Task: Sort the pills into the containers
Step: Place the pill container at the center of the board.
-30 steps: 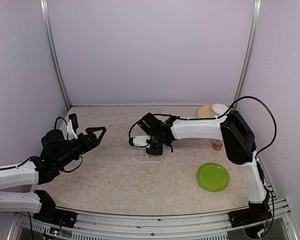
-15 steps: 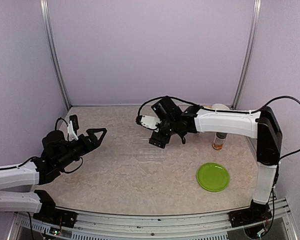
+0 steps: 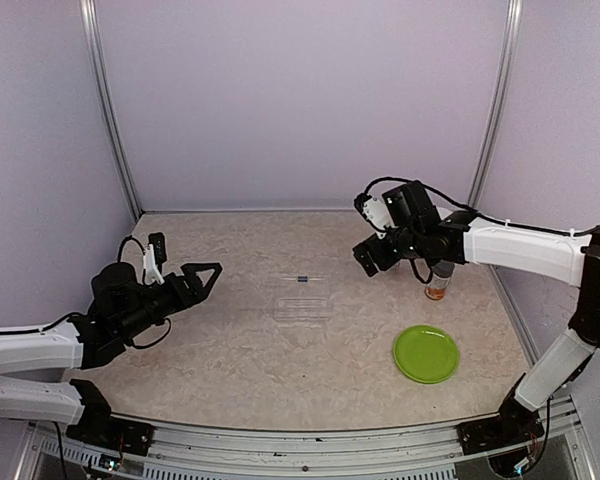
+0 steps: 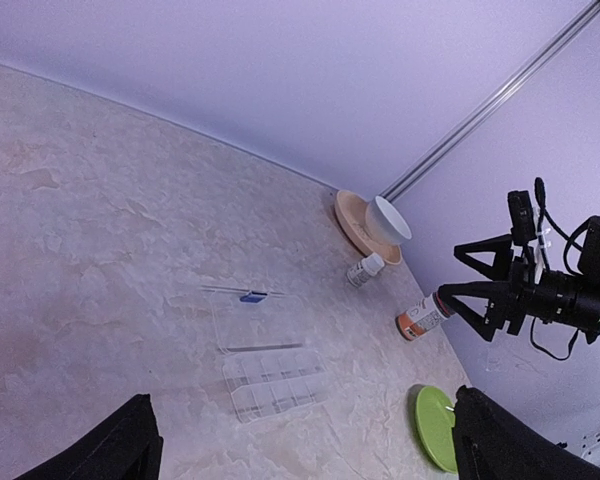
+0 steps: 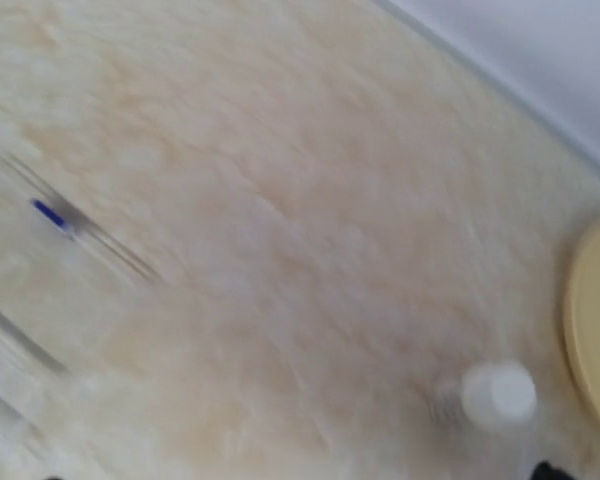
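The containers, a clear plastic pill organiser (image 3: pixel 302 298) (image 4: pixel 275 380), lie mid-table with the lid folded open toward the back; a small blue mark (image 4: pixel 251 296) (image 5: pixel 48 212) sits on the lid. No pills show in any view. My left gripper (image 3: pixel 205 272) (image 4: pixel 303 395) hovers left of the organiser, open and empty, pointing at it. My right gripper (image 3: pixel 365 258) (image 4: pixel 450 270) is raised at the back right, beside the amber bottle (image 3: pixel 436 288) (image 4: pixel 420 320), with its fingers spread and nothing between them. The right wrist view is motion-blurred.
A green plate (image 3: pixel 426 353) (image 4: pixel 435 425) lies at the front right. A small white-capped bottle (image 4: pixel 364 269) (image 5: pixel 495 395) stands near a peach plate (image 4: pixel 352 222) (image 5: pixel 592 320) and a white bowl (image 4: pixel 390 218) in the back right corner.
My right arm has lifted from the organiser and swung back to the right, its gripper opening. The organiser's lid now lies open. My left gripper has edged slightly toward the organiser.
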Robot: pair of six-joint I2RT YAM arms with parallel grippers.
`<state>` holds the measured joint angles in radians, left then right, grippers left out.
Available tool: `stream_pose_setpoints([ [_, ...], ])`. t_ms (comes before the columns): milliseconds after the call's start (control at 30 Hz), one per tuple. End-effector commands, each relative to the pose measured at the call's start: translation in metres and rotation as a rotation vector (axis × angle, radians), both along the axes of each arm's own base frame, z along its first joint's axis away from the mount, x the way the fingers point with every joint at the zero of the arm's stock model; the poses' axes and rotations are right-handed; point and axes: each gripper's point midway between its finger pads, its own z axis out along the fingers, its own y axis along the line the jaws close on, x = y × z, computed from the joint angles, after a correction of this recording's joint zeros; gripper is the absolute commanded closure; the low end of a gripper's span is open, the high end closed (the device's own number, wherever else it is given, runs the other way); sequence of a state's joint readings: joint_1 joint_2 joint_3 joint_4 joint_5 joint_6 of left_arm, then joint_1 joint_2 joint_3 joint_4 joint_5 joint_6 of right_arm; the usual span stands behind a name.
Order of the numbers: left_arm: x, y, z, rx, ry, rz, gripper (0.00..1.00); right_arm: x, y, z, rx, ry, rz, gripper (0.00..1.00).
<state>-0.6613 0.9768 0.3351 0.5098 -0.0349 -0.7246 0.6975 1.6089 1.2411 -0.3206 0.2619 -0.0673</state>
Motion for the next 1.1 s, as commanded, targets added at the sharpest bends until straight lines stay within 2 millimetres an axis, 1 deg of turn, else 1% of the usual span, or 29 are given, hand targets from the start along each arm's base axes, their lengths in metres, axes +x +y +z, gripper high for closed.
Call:
stream_pose_setpoints([
  [0,-0.001,-0.009,0.01,0.007,-0.043,-0.038,0.01,0.0,-0.036,0.015,0.185,-0.022,-0.163,0.0],
  [133,-0.001,-0.014,0.007,0.012,-0.038,-0.055,0.01,-0.008,-0.074,0.011,0.261,-0.035,-0.301,0.0],
  [233,0.001,-0.016,0.001,0.022,-0.017,-0.056,0.01,-0.016,-0.101,0.006,0.284,-0.048,-0.402,0.0],
  [300,0.003,-0.018,-0.009,0.047,0.02,-0.049,0.01,-0.022,-0.114,0.001,0.303,-0.046,-0.449,0.0],
  [367,0.007,-0.021,-0.019,0.07,0.057,-0.045,0.01,-0.028,-0.12,0.001,0.332,-0.047,-0.474,0.0],
  [400,0.009,-0.024,-0.023,0.079,0.069,-0.048,0.01,-0.032,-0.12,0.002,0.354,-0.047,-0.465,0.0],
  [467,0.011,-0.03,-0.03,0.089,0.088,-0.064,0.01,-0.038,-0.112,0.004,0.392,-0.034,-0.411,0.0],
  [533,0.013,-0.037,-0.037,0.093,0.1,-0.081,0.01,-0.042,-0.104,-0.001,0.399,0.005,-0.37,0.0],
  [567,0.013,-0.042,-0.043,0.102,0.112,-0.094,0.01,-0.043,-0.101,-0.005,0.394,0.022,-0.356,0.0],
  [600,0.014,-0.047,-0.047,0.108,0.12,-0.103,0.01,-0.045,-0.093,-0.008,0.399,0.046,-0.315,0.0],
  [700,0.017,-0.059,-0.06,0.121,0.144,-0.133,0.01,-0.051,-0.08,-0.021,0.384,0.095,-0.269,0.0],
  [833,0.017,-0.075,-0.075,0.123,0.177,-0.175,0.01,-0.057,-0.065,-0.045,0.339,0.165,-0.228,0.0],
  [900,0.018,-0.082,-0.082,0.127,0.19,-0.193,0.01,-0.06,-0.061,-0.051,0.311,0.173,-0.224,0.0],
  [967,0.019,-0.088,-0.089,0.133,0.202,-0.208,0.01,-0.061,-0.059,-0.05,0.3,0.164,-0.227,0.0],
  [1067,0.021,-0.097,-0.099,0.147,0.223,-0.231,0.01,-0.064,-0.06,-0.04,0.324,0.145,-0.228,0.0],
])
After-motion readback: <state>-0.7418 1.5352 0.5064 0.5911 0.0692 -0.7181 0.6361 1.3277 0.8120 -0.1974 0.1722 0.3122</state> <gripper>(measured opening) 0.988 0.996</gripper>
